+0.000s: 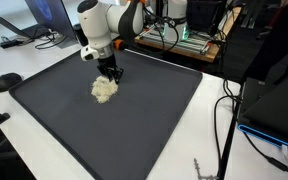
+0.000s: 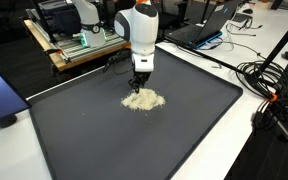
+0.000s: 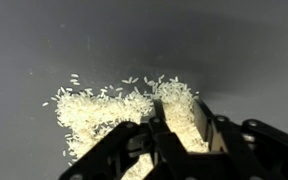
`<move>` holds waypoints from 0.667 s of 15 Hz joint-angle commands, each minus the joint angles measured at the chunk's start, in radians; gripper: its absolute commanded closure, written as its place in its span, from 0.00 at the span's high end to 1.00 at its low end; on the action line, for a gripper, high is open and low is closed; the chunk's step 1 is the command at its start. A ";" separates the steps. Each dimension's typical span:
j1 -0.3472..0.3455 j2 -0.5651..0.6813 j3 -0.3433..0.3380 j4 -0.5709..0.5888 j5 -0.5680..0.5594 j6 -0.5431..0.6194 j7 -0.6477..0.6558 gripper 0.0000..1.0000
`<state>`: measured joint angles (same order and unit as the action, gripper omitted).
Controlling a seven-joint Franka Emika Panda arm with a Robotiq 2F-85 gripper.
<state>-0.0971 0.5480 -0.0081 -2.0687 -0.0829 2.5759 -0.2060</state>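
One hand (image 1: pixel 112 75) is pressing down into the far edge of one rice pile (image 1: pixel 104 89), which is lying on one dark mat (image 1: pixel 144 125) on the white worktop (image 1: pixel 210 125), left of the mat's middle. In the wrist view the fingers (image 3: pixel 134 135) are standing narrow among the grains (image 3: pixel 89 110). Whether they are gripping any cannot be told. A few loose grains are lying scattered around the pile.

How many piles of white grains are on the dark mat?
1. The pile lies near the middle of the dark mat, under the gripper, loose grains scattered around its edge. Nothing seems hidden.
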 commanded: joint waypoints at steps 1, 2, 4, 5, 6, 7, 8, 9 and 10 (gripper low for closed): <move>-0.016 0.007 0.026 0.020 0.020 -0.031 -0.041 0.05; -0.013 0.005 0.029 0.018 0.018 -0.033 -0.043 0.01; -0.009 0.003 0.034 0.015 0.016 -0.033 -0.048 0.00; -0.010 0.002 0.039 0.014 0.018 -0.034 -0.053 0.00; -0.009 0.001 0.042 0.013 0.018 -0.036 -0.054 0.01; -0.009 0.000 0.045 0.013 0.018 -0.039 -0.055 0.00; -0.007 0.000 0.043 0.012 0.015 -0.038 -0.052 0.01; -0.006 0.000 0.042 0.012 0.013 -0.037 -0.050 0.01; -0.006 0.000 0.042 0.011 0.013 -0.037 -0.050 0.01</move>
<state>-0.0970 0.5479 0.0262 -2.0628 -0.0829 2.5604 -0.2313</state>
